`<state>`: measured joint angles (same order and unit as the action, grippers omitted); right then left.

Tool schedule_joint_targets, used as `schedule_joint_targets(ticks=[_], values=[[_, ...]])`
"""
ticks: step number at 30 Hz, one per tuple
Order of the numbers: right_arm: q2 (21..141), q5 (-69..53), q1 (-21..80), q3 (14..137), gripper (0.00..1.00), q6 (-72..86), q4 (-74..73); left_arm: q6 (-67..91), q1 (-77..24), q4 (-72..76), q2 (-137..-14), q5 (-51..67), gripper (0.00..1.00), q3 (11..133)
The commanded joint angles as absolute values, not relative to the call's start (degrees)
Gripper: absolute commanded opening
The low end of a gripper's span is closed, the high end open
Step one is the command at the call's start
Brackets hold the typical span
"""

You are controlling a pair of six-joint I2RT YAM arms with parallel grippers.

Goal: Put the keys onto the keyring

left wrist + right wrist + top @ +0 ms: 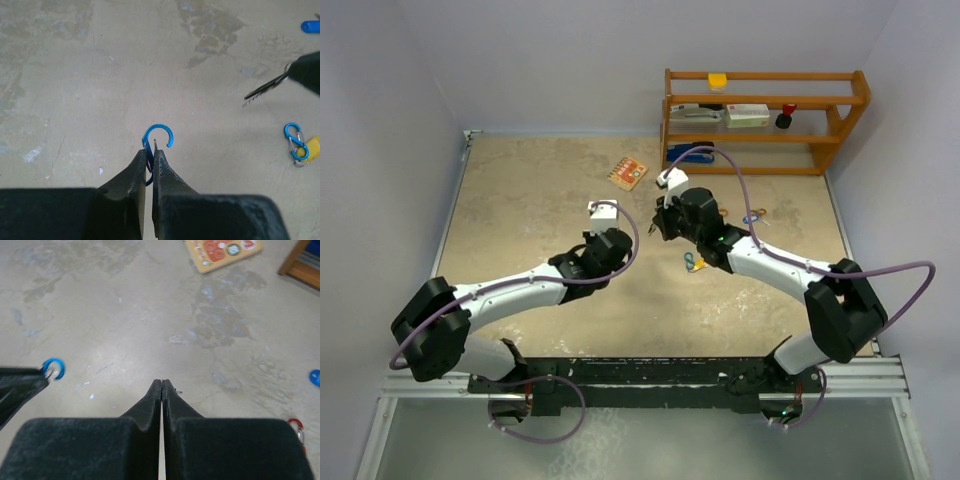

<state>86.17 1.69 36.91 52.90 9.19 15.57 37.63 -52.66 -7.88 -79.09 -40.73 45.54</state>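
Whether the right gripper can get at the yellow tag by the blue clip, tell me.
Probably not: the right gripper is shut on a key, and the yellow tag lies back by its forearm.

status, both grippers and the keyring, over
Left gripper shut on blue keyring clip, hook open. Right gripper shut on silver key, apart from the clip. Nothing between them.

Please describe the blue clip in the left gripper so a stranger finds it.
Find the left arm over the tan table. Its gripper pinches a blue clip. It is open like a hook; the other blue clip lies beside a yellow tag.
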Motion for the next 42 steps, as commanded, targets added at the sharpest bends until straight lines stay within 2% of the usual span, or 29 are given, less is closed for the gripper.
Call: schedule_joint_targets(ticks=[1,14,42], values=[[83.17,-3.57,38.23,50.79,0.0,4.98,17.69,32.13,-48.89,-4.4,-78.06,-33.72,0.0,47.98],[80.33,-15.72,38.51,45.02,0.0,0.97,23.72,30.84,-46.56,-0.66,-80.13,-24.35,0.0,49.52],[82.13,-18.22,39.02,46.31,0.0,0.33,23.65,31.45,-46.47,2.27,-82.58,-16.02,0.0,52.82]])
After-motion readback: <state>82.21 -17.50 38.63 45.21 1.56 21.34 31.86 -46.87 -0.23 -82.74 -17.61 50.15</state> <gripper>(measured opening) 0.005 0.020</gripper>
